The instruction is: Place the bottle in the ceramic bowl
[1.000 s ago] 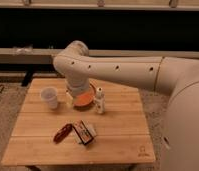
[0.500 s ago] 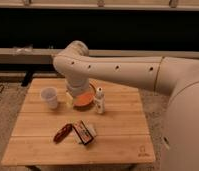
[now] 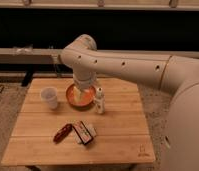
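the hand [image 3: 82, 91] hangs over the bowl [image 3: 72, 102], the bottle [image 3: 99, 100] just beside, a cup [image 3: 49, 97] near the other side. bare surface [image 3: 124, 109] lies beyond the bottle.

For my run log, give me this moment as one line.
gripper: over orange-red ceramic bowl | slim white bottle: upright on wooden table, right of bowl, not held | step: bottle not yet in bowl

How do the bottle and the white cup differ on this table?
The bottle is slim with a narrower neck; the cup is wider and open-topped. The bottle stands close beside the ceramic bowl on its right in the picture; the cup stands apart on its left. Both are white, upright, on the wooden table. The gripper hangs over the bowl, touching neither.
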Robot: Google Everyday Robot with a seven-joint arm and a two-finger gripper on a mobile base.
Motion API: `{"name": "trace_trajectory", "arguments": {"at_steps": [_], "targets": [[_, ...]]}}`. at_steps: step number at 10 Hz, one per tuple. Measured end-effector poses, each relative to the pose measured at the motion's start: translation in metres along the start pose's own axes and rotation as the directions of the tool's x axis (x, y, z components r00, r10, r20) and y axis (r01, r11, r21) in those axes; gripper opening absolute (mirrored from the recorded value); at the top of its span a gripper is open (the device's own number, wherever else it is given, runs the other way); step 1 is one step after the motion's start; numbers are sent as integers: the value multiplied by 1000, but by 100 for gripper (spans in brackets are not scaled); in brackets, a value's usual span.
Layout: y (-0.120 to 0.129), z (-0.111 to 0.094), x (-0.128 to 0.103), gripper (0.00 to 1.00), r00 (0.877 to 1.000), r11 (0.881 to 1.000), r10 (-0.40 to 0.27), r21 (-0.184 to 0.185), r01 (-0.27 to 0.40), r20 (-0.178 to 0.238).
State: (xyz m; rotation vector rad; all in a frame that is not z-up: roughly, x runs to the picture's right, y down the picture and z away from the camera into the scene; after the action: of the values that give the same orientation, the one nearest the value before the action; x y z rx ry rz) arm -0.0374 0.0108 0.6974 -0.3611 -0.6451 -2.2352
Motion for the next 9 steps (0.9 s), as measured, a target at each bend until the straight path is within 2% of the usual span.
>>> {"name": "trace_trajectory", "arguments": {"at_steps": [2, 4, 9], "targets": [[29, 4, 4, 80, 1000, 1000, 5, -23, -4, 11], [51, 17, 2, 80, 1000, 1000, 20, -20, -20, 20], [61, 53, 1, 80, 999, 998, 47, 31, -48, 26]]}}
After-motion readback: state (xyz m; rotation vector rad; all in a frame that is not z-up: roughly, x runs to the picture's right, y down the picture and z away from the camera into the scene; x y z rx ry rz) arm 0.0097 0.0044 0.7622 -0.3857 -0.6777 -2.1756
